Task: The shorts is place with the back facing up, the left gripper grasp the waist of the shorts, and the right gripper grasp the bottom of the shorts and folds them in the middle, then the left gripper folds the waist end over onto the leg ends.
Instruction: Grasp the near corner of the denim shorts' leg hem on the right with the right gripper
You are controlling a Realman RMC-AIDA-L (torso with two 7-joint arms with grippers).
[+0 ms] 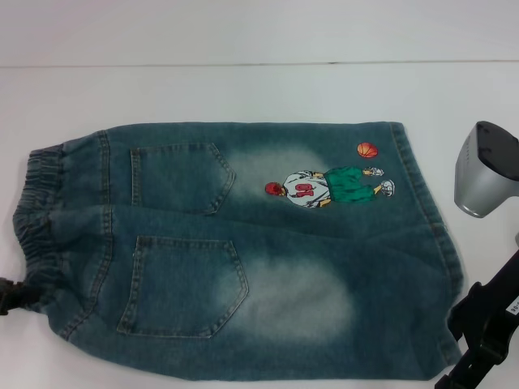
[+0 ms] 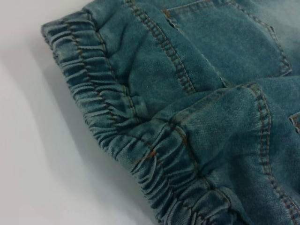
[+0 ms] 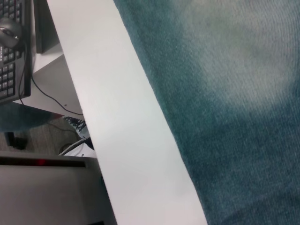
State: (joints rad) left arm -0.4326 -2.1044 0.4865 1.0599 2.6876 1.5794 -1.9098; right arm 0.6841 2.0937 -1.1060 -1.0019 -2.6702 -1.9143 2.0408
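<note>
The blue-green denim shorts (image 1: 243,243) lie flat on the white table (image 1: 243,89), back up, with two patch pockets and the cartoon player print (image 1: 328,185) showing. The ruffled waist (image 1: 36,203) is at the left and the bottom hems (image 1: 430,235) at the right. My left gripper (image 1: 11,293) is a black tip at the frame's left edge, against the near end of the waist. Close up in the left wrist view are the gathered waist (image 2: 103,108) and a fold of denim (image 2: 225,140). My right gripper (image 1: 485,332) sits low at the right, just beyond the near leg's hem.
The right arm's silver link (image 1: 486,170) hangs over the table's right side. The right wrist view shows denim (image 3: 234,117) beside a strip of bare table (image 3: 122,117) and the table's edge, with a keyboard (image 3: 11,51) and mouse (image 3: 9,30) on a desk beyond.
</note>
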